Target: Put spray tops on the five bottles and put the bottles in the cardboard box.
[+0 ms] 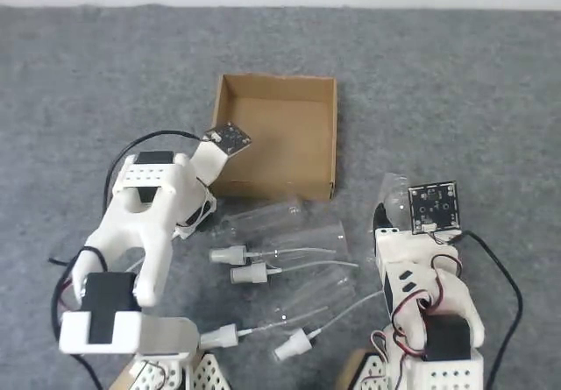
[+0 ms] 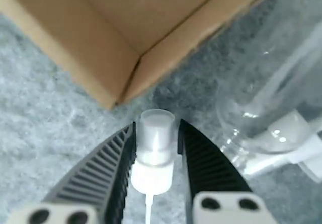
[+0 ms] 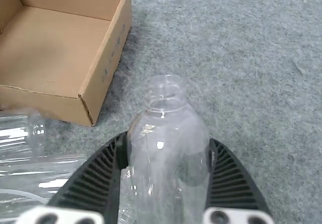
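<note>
Spray top [image 2: 153,153] sits loose between the left gripper's [image 2: 156,127] part open jaws, just short of a box [image 2: 75,48] corner. The right gripper [image 3: 167,141] clasps a bottle [image 3: 166,153] (clear, neck uncapped), jaws part open around its body. Beyond, the box shows bare cardboard floor.

The bottle [image 3: 166,148] is clear glossy plastic, the spray top [image 2: 155,143] smooth plastic, the cardboard box [image 1: 280,136] matt, the carpet [image 1: 456,83] rough.

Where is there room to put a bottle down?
The cardboard box is bare inside. Open carpet lies to the right of the box and behind it. In front of the box it is crowded with bottles and spray tops.
</note>
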`<state>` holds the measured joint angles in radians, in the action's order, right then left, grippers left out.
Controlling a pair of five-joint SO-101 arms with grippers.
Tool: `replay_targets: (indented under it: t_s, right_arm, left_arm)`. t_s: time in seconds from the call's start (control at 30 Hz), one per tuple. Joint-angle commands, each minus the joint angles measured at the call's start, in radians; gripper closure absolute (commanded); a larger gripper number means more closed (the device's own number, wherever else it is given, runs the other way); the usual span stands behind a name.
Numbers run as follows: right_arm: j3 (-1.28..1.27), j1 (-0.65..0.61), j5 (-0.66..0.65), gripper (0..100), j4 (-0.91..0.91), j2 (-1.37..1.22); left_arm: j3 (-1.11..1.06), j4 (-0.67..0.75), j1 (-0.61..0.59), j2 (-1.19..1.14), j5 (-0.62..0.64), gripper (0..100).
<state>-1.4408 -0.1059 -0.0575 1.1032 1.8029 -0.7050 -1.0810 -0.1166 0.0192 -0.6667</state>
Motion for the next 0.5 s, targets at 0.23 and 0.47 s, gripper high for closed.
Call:
replay_targets:
  t_s: [0.23, 0.47]
  right_arm:
    - [0.009, 0.016, 0.000, 89.0, -0.025, 0.008]
    - [0.009, 0.016, 0.000, 89.0, -0.025, 0.008]
  left_arm:
    - [-0.012, 0.021, -0.003, -0.017, 0.008, 89]
    - [0.079, -0.057, -0.005, -0.087, 0.008, 99]
